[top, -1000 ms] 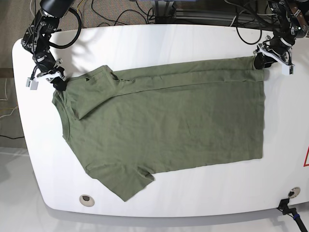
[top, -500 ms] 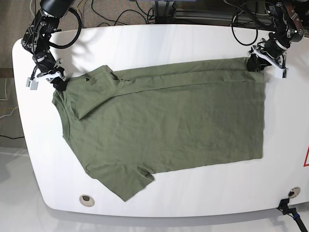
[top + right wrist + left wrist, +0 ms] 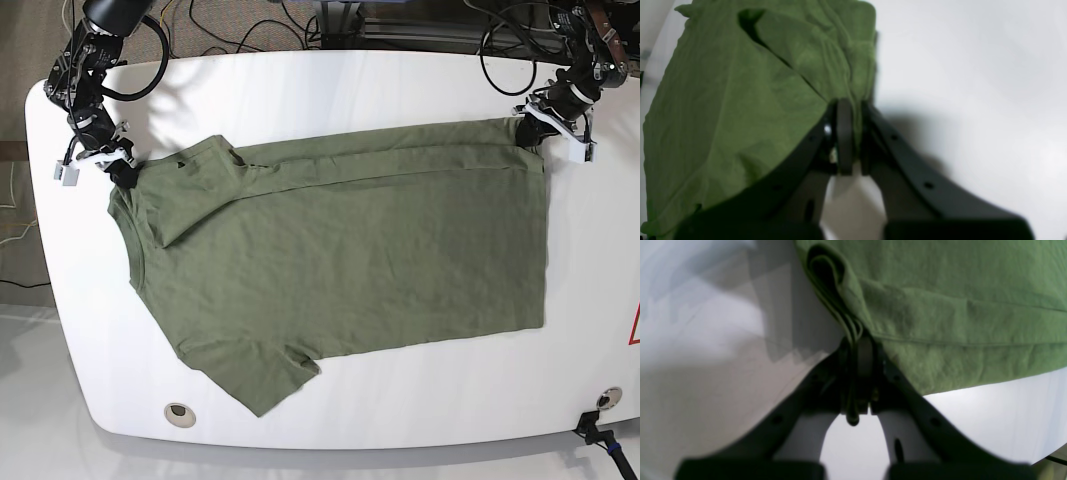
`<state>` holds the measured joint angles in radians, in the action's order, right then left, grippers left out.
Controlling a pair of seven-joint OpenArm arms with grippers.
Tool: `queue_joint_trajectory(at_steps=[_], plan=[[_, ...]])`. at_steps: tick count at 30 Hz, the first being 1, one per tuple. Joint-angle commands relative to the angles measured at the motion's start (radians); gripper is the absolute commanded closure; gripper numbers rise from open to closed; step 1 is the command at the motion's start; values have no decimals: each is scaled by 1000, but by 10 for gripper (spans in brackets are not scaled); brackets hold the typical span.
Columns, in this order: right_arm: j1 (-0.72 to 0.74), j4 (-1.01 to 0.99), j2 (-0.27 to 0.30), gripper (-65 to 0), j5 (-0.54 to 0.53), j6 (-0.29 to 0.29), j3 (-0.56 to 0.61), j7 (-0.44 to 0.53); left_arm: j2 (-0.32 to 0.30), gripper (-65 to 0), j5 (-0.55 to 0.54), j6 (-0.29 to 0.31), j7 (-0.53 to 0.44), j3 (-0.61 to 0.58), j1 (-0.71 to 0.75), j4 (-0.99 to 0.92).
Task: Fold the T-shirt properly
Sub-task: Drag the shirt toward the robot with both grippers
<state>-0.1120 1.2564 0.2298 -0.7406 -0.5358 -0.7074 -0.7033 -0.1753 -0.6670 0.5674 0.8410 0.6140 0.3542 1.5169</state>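
Observation:
The olive-green T-shirt [image 3: 340, 250] lies flat on the white table [image 3: 330, 80], neck end to the left, hem to the right, with its far long edge folded over. My left gripper [image 3: 528, 133] sits at the far right corner of the hem, shut on the T-shirt's folded edge [image 3: 853, 330]. In the left wrist view several cloth layers run between the fingers [image 3: 865, 356]. My right gripper [image 3: 122, 172] sits at the far left by the shoulder, shut on the cloth [image 3: 853, 83]. One sleeve [image 3: 265, 375] spreads toward the near edge.
Cables [image 3: 250, 25] trail behind the table's far edge. A round grey insert [image 3: 178, 412] sits in the table near the front left, and a black fitting [image 3: 600, 400] at the front right corner.
My left gripper has slid slightly left at the hem corner and closed on the folded edge. The right gripper and the rest of the shirt have not moved.

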Motion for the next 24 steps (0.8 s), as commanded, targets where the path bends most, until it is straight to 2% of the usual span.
queue_joint_trajectory(at_steps=[1,7,16,21,24], plan=[[5,16,15,0,-4,-4,-4,3,-8,0,22,-4,28,-1,6,7],[-61,92,10,0,-9,-4,-8,3,-17,0,22,-4,28,-3,9,11],[-283,352,-86,0,-9,3,-11,3,-37,0,154,7,34,-3,18,35],[-374,405,-108,0,-9,-2,-11,7,-48,0,277,131,33,-1,41,38],[-410,405,-108,0,-9,-2,-11,7,-48,0,373,131,34,7,47,38]])
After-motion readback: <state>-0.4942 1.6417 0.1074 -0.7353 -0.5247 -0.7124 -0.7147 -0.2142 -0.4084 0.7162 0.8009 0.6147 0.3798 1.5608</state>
